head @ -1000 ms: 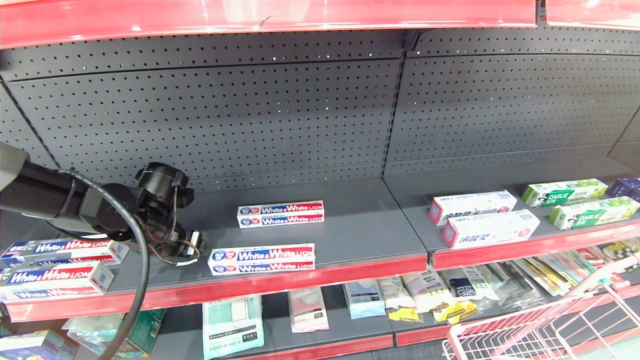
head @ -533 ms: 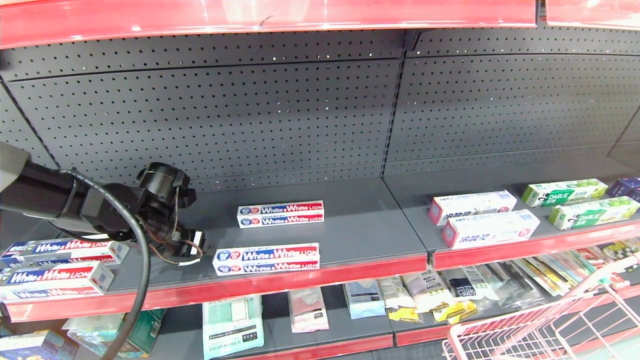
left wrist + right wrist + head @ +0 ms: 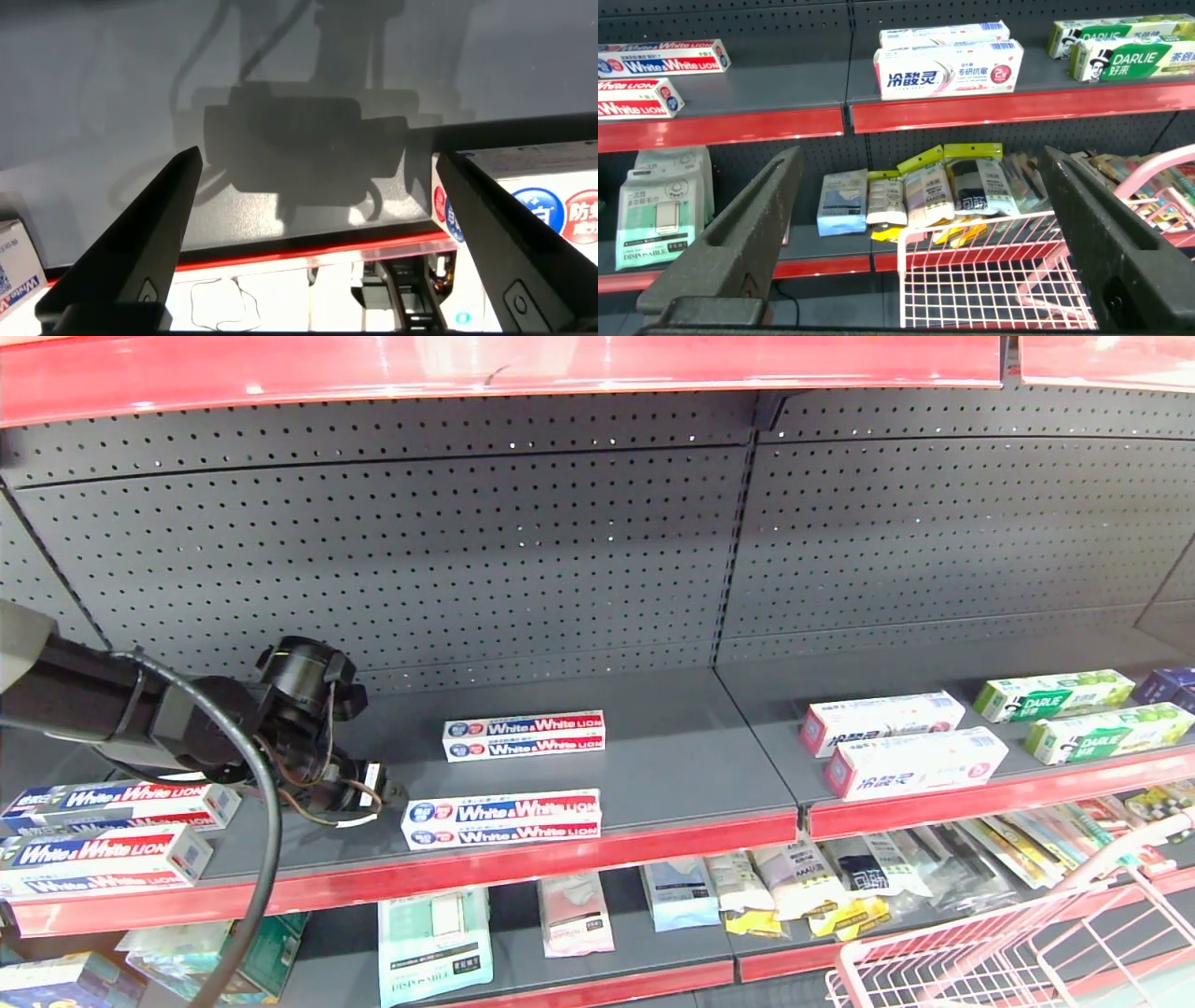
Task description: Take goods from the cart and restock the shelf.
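A red, white and blue toothpaste box [image 3: 501, 818] lies along the front edge of the grey shelf [image 3: 672, 775]. My left gripper [image 3: 378, 793] sits low on the shelf at the box's left end. In the left wrist view this gripper [image 3: 318, 159] is open with nothing between its fingers, and the box end [image 3: 551, 201] lies against one finger. A second matching box [image 3: 524, 735] lies farther back. My right gripper [image 3: 922, 154] is open and empty above the pink wire cart [image 3: 999, 271].
Two more matching boxes [image 3: 103, 854] lie at the shelf's left end. Pink-white boxes [image 3: 915, 763] and green boxes [image 3: 1092, 733] fill the right section. Packets [image 3: 794, 882] lie on the lower shelf. The cart [image 3: 1018, 943] stands at the lower right.
The left gripper has shifted right along the shelf, and the front toothpaste box has slid a little to the right with it.
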